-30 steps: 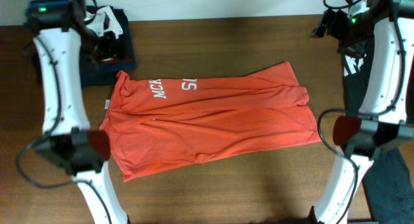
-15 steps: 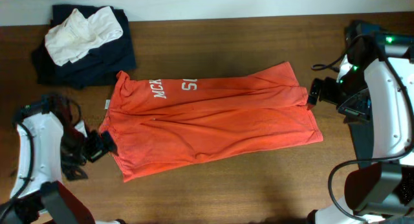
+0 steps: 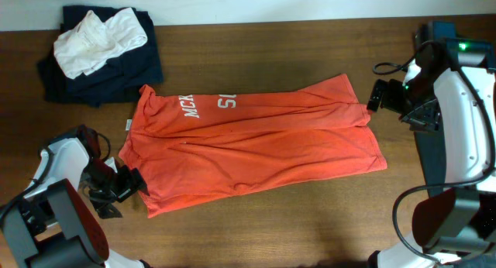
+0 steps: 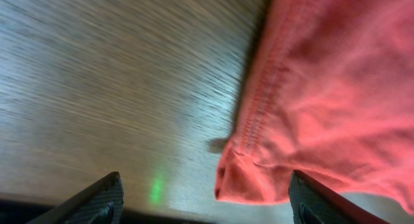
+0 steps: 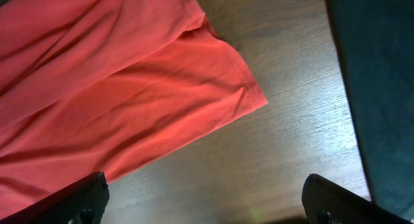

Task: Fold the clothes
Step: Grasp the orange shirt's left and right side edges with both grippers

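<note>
Basically, largest first: wooden counter (image 3: 263,229), with the orange-red T-shirt (image 3: 248,144) spread across its middle, long axis running left to right, white lettering near the far left end. It lies mostly flat with long lengthwise wrinkles.

Handling: thin cotton, light and limp, with no stiffness, so it will drape and drag when lifted. I'd pinch at the stitched hems and corners, where the doubled fabric gives the best bite. One-sided lifts will skew it, so I'd take both ends together.

Black garment (image 3: 116,78) sits at the far left corner with a small white cloth (image 3: 97,36) piled on it, near the shirt's end. Neither is part of the job.

Left hand (image 3: 133,183) is at the shirt's near left edge, fingers spread wide, nothing held. Right hand (image 3: 373,96) is just off the far right corner, fully spread, empty.

View differences:
- Overhead gives the full layout but no hem detail.
- Left wrist shows a hemmed corner lying between the fingers, curled up slightly and not pinched.
- Right wrist shows the right corner lying flat, plus dark fabric (image 5: 381,88) beside it. I can't tell what that is.
</note>
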Robot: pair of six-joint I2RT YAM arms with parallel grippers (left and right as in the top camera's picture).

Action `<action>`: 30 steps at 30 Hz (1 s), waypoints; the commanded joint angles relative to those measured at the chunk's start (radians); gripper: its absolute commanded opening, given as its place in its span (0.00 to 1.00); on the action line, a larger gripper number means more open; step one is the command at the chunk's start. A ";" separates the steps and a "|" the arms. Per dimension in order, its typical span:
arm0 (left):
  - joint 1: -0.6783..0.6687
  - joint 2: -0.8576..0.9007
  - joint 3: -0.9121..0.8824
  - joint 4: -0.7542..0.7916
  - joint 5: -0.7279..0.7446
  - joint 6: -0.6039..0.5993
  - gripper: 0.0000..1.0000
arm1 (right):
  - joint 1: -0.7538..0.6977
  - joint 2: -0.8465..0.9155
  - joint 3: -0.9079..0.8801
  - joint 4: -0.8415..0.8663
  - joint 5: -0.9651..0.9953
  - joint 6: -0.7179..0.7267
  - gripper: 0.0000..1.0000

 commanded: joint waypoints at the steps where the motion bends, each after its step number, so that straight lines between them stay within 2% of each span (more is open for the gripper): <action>1: 0.006 0.006 -0.003 0.016 -0.042 -0.039 0.77 | -0.002 0.032 -0.004 0.010 0.057 0.031 0.99; 6: 0.004 0.008 -0.005 -0.003 0.036 -0.035 0.63 | -0.062 0.069 -0.005 0.013 0.089 0.074 0.99; 8: 0.004 0.013 -0.009 -0.013 0.034 -0.035 0.61 | -0.105 0.069 -0.005 0.008 0.076 0.074 0.99; 12: 0.004 0.062 -0.027 -0.040 0.010 -0.041 0.63 | -0.160 0.069 -0.005 -0.025 0.075 0.073 0.99; 14: 0.004 0.109 -0.027 -0.051 0.013 -0.048 0.75 | -0.158 0.069 -0.007 -0.025 0.074 0.073 0.99; 16: 0.004 0.146 -0.027 -0.043 0.018 -0.047 0.74 | -0.158 0.069 -0.009 -0.031 0.074 0.073 0.98; 17: 0.004 0.148 -0.027 -0.040 0.017 -0.047 0.71 | -0.158 0.069 -0.009 -0.032 0.074 0.073 0.99; 18: 0.004 0.148 -0.027 -0.032 0.017 -0.047 0.58 | -0.158 0.069 -0.009 -0.032 0.074 0.073 0.99; 19: 0.004 0.148 -0.027 -0.030 0.017 -0.047 0.30 | -0.158 0.069 -0.013 -0.032 0.074 0.073 0.99; 20: 0.004 0.148 -0.027 -0.027 0.017 -0.047 0.13 | -0.159 0.069 -0.023 -0.032 0.074 0.073 0.99; 21: 0.004 0.148 -0.027 -0.027 0.017 -0.047 0.00 | -0.159 0.069 -0.044 -0.035 0.074 0.074 0.79; 22: 0.004 0.148 -0.027 -0.026 0.017 -0.047 0.01 | -0.159 0.069 -0.068 -0.036 0.073 0.074 0.75; 24: 0.004 0.148 -0.027 -0.017 0.022 -0.047 0.00 | -0.160 0.069 -0.154 0.002 0.020 0.074 0.83; 27: 0.004 0.148 -0.027 -0.006 0.047 -0.047 0.01 | -0.158 0.069 -0.338 0.157 -0.128 0.028 0.83; 30: 0.004 0.148 -0.026 -0.006 0.048 -0.047 0.01 | -0.159 0.069 -0.470 0.251 -0.130 0.036 0.83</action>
